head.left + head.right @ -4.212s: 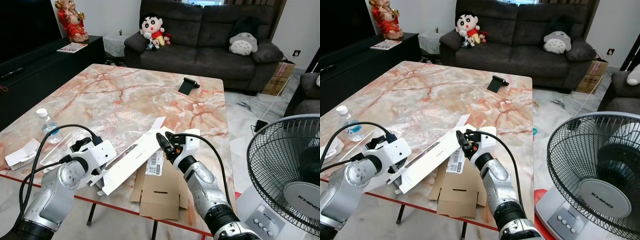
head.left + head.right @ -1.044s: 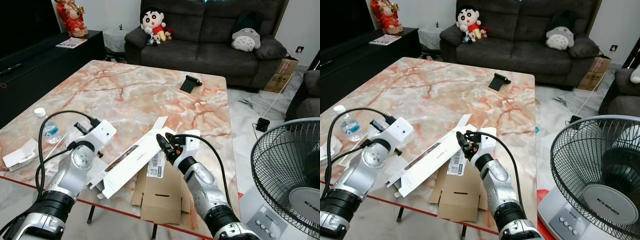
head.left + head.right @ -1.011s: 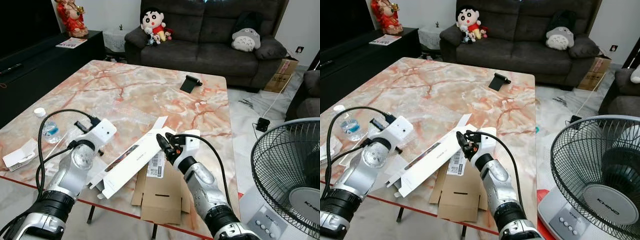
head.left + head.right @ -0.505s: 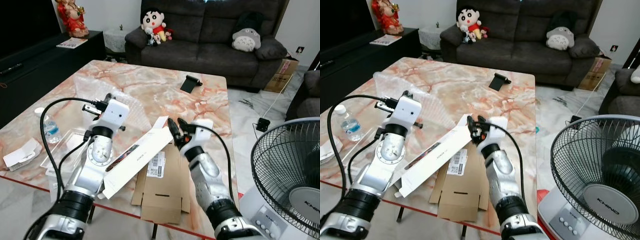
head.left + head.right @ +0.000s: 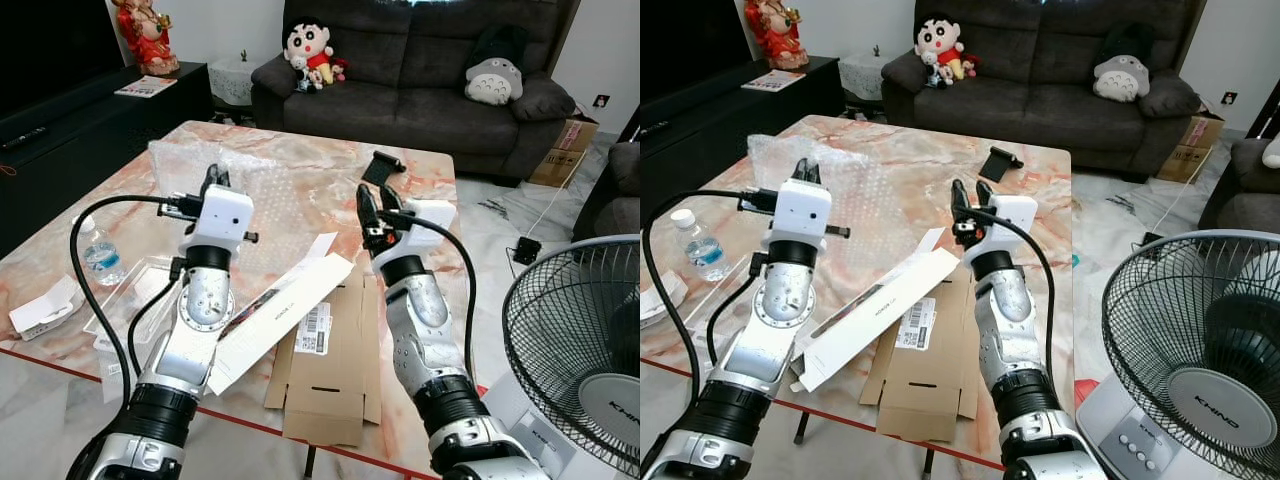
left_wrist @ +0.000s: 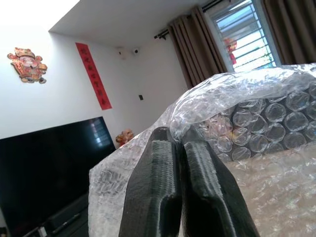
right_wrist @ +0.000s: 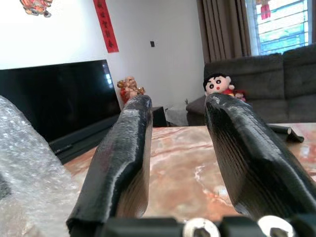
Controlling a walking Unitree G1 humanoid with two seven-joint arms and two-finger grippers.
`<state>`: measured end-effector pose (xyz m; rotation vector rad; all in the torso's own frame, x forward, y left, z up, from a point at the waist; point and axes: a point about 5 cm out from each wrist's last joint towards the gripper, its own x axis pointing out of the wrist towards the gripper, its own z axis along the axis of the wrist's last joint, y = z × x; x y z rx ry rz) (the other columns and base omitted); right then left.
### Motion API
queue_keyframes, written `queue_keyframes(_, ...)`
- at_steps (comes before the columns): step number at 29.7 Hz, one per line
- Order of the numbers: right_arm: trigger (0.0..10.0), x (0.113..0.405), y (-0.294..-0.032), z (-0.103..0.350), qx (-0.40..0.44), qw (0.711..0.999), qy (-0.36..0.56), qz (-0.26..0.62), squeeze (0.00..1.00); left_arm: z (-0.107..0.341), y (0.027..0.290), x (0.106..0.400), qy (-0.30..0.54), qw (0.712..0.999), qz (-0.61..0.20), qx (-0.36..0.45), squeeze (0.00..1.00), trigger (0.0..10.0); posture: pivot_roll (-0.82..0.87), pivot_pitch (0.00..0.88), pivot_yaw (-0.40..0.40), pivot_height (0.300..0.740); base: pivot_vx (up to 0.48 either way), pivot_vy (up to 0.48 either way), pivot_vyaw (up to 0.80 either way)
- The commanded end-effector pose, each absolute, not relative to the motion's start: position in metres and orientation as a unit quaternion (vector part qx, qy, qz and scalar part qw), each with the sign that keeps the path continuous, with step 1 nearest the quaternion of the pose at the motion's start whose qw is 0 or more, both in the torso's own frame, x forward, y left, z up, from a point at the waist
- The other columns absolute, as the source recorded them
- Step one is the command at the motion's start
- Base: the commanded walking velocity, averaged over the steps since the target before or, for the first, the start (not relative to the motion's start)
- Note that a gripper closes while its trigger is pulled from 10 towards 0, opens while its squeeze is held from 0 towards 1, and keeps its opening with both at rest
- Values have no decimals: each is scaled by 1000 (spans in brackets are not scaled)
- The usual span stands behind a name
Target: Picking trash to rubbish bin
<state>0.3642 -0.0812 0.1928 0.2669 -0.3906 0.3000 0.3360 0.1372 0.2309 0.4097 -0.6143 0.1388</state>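
Marble table (image 5: 270, 190), near edge: two raised grippers, packaging trash.
Left gripper (image 5: 213, 178) clamped on clear bubble-wrap sheet (image 5: 270, 180), lifted at left; long white carton (image 5: 275, 320) and flattened brown cardboard (image 5: 330, 370) lying between arms; right gripper (image 5: 368, 200) raised at right, fingers apart, holding nothing.

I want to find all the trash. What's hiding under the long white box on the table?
The long white box lies partly over flattened brown cardboard with a barcode label. Its other end is behind the left arm, so what lies beneath there cannot be seen.
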Motion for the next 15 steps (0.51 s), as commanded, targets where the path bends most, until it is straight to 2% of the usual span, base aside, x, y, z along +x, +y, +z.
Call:
queue_keyframes(1, 10000, 364, -83, 196, 129, 960, -202, 142, 0, 233, 135, 333, -308, 930, 64, 188, 0, 10000, -12, 0, -35, 740, -240, 0, 0)
queue_keyframes(8, 10000, 364, -85, 197, 125, 961, -205, 135, 0, 235, 133, 334, -310, 930, 61, 186, 0, 10000, -17, 0, -34, 740, -206, 0, 0)
queue_keyframes(15, 10000, 365, -90, 198, 121, 963, -205, 127, 0, 237, 134, 334, -313, 929, 62, 187, 0, 10000, -22, 0, -33, 740, 0, 0, 0)
